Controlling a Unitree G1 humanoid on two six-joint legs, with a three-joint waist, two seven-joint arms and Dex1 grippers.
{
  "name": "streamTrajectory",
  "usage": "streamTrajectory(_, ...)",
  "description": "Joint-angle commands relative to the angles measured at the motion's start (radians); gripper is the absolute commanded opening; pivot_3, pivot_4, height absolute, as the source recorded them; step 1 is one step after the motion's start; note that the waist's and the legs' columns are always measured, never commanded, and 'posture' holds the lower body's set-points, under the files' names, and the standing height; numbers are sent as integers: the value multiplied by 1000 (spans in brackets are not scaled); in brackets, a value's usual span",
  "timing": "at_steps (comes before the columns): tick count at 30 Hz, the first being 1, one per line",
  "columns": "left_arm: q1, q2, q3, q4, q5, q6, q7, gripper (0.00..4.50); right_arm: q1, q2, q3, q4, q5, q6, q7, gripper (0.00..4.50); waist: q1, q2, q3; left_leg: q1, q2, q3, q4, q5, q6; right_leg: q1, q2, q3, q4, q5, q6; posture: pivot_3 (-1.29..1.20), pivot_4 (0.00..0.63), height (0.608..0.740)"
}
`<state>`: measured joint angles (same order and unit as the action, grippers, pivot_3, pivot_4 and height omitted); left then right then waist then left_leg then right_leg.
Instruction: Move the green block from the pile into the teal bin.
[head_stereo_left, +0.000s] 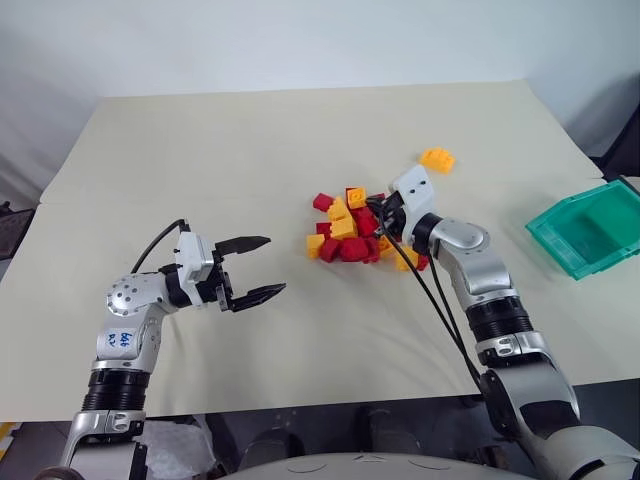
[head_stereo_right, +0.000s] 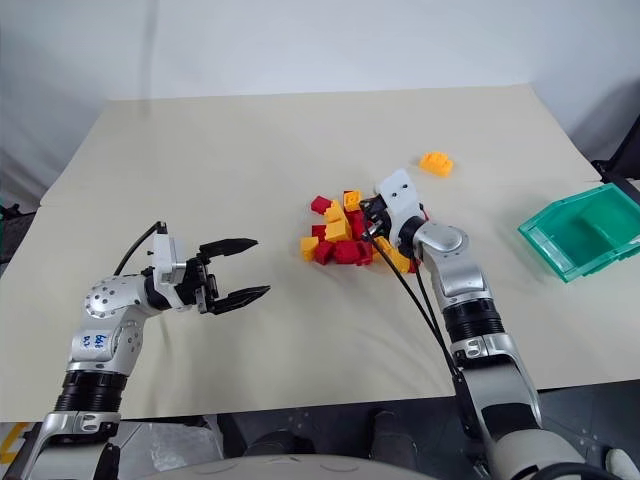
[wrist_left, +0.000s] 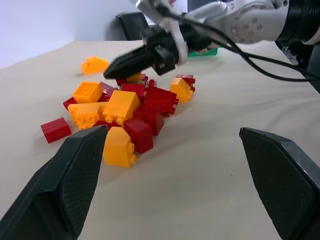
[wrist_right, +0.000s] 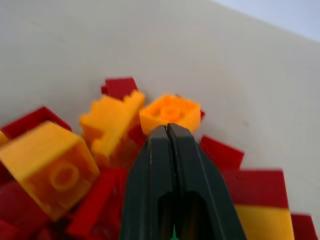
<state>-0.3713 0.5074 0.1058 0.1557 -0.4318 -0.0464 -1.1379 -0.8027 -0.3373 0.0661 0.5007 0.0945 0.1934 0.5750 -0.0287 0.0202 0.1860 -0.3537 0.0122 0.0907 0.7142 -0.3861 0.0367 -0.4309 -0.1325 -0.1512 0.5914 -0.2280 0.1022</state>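
The pile (head_stereo_left: 345, 235) of red and yellow-orange bricks lies mid-table, a little right of centre. My right gripper (head_stereo_left: 372, 215) is shut with nothing between its fingers, its tips held above the pile's right side, just behind an orange brick (wrist_right: 170, 112). The green block is hidden among the bricks. The teal bin (head_stereo_left: 565, 262) stands at the table's right edge, well clear of the pile. My left gripper (head_stereo_left: 272, 266) hovers open and holding nothing to the left of the pile, pointing toward it.
One orange brick (head_stereo_left: 437, 158) lies apart, beyond the pile toward the back right. Black cables (head_stereo_left: 440, 300) run from my right wrist down along the forearm. The cream table (head_stereo_left: 250, 150) stretches wide to the back and left.
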Motion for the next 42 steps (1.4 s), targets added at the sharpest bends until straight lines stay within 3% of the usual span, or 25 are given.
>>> streamTrajectory(1, 5, 5, 17, -37, -14, -13, 11, 4500, -11, -35, -43, 10, -16, -22, -38, 33, 0, 0, 0, 0, 0, 0, 0, 0, 0, 0, 0, 0, 0, 0, 0, 0, 150, 740)
streamTrajectory(9, -1, 6, 22, -19, -14, -18, 16, 4500, 82, -143, -73, -87, -37, 9, -37, 33, 1, 0, 0, 0, 0, 0, 0, 0, 0, 0, 0, 0, -1, 0, 0, 0, 150, 740)
streamTrajectory(16, -28, 10, 16, 1, -23, -15, -15, 4500, 105, -260, -103, -306, 63, 88, 146, 33, 1, 1, 1, 0, 1, 2, 0, 0, 0, -2, 1, 1, 0, 0, 0, 0, 150, 740)
streamTrajectory(19, -39, 21, 16, 16, -28, -19, -52, 4500, 137, -389, -91, -396, 132, 252, 310, 610, 9, 1, 1, 0, 0, 1, 0, -1, 1, -1, 0, 1, 0, 0, 0, 0, 150, 740)
streamTrajectory(25, -74, 44, 25, 81, -27, -37, -110, 4500, 217, -643, -113, -549, 258, 430, 581, 2651, 29, 0, 1, -1, 0, 2, 1, -3, 3, -1, -1, 0, -2, 0, 1, 0, 150, 740)
streamTrajectory(31, -93, 39, 27, 113, -25, -52, -122, 4500, 241, -750, -161, -578, 303, 502, 618, 4477, 27, 0, 1, -1, 0, 2, 1, -4, 3, 0, -1, -1, -4, 1, 2, 0, 150, 740)
streamTrajectory(37, -101, 41, 31, 128, -26, -61, -130, 4500, 279, -768, -182, -656, 330, 546, 600, 4477, 28, 0, 1, -1, 0, 2, 1, -4, 2, -1, -1, -1, -4, 1, 2, 0, 150, 740)
streamTrajectory(42, -96, 37, 32, 123, -26, -66, -125, 4500, 111, -692, -34, -570, 254, 538, 571, 4477, 23, 0, 1, -1, 0, 3, 2, -4, 2, -1, -1, 1, -3, 1, 2, 0, 150, 740)
